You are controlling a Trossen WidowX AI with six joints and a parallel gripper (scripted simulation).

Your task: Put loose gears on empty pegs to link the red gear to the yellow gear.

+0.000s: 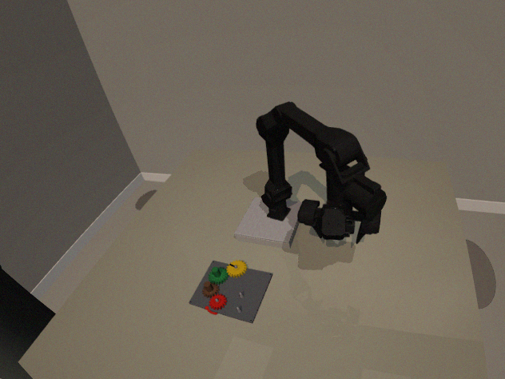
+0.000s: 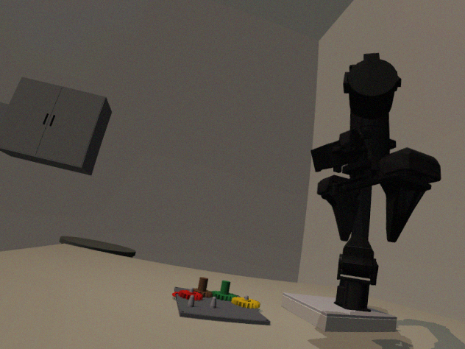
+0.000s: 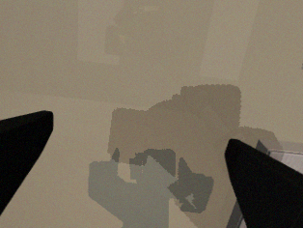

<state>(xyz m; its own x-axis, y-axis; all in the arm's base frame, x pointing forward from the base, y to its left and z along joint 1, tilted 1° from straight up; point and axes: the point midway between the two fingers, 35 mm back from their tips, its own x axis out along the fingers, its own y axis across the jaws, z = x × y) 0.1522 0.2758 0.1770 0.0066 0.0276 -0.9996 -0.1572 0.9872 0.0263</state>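
Gears [image 1: 218,275] [image 2: 224,296] with toothed rims

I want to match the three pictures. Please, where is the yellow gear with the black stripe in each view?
Top: the yellow toothed gear with a black stripe is below the centre, on the board's upper edge.
Exterior: low, slightly right of centre, right of the green gear.
Wrist: not in it.
Shared landmark: pale flat base slab.
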